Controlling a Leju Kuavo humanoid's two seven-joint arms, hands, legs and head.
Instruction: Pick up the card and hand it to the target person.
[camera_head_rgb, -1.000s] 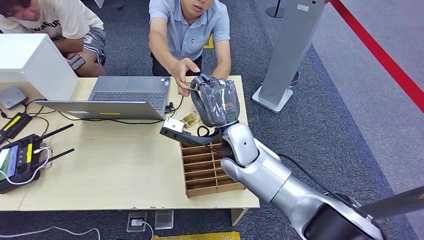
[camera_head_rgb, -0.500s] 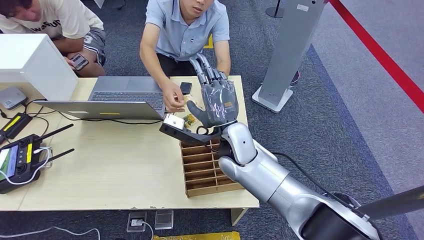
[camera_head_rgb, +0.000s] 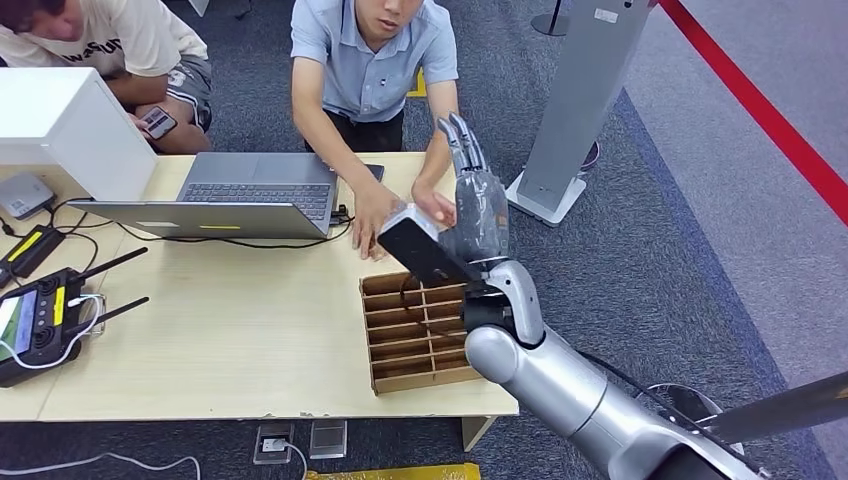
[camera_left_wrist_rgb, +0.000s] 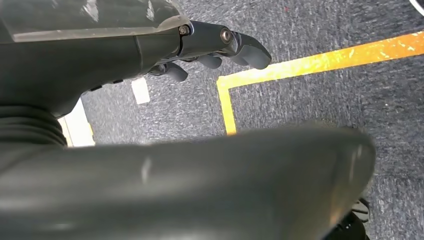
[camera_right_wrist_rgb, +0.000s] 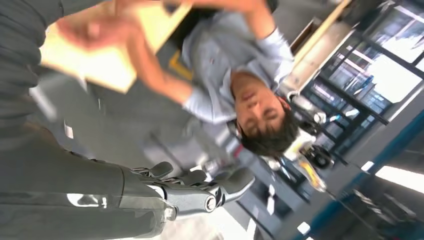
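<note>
Head view: the right hand (camera_head_rgb: 478, 205) stands raised over the table's (camera_head_rgb: 230, 330) far right corner, fingers (camera_head_rgb: 458, 140) straight, spread a little and holding nothing; the right wrist view shows the same, the right hand (camera_right_wrist_rgb: 150, 200) with its fingers stretched out bare. Just beside the fingers' palm side sits a person in a blue shirt (camera_head_rgb: 375, 60), one hand (camera_head_rgb: 375, 225) flat on the tabletop and the other hand (camera_head_rgb: 437, 205) touching or nearly touching the robot's palm; the card cannot be made out, and whether it lies under either of those hands I cannot tell. On the fingers' back side the table edge drops straight to open grey carpet, with a grey pillar stand (camera_head_rgb: 580, 100) near and a red barrier belt (camera_head_rgb: 760, 100) beyond it. Below the wrist lies a slotted wooden tray (camera_head_rgb: 415, 345), close to the table's right edge; a dark cable loops over its far slots, and I cannot tell any cards in them. Well away on the thumb side stand a laptop (camera_head_rgb: 260, 190) and a handheld controller (camera_head_rgb: 40, 320). In the left wrist view the left hand (camera_left_wrist_rgb: 125, 55) hangs over carpet with a yellow line (camera_left_wrist_rgb: 310, 62), fingers (camera_left_wrist_rgb: 245, 47) loosely curved and holding nothing.
</note>
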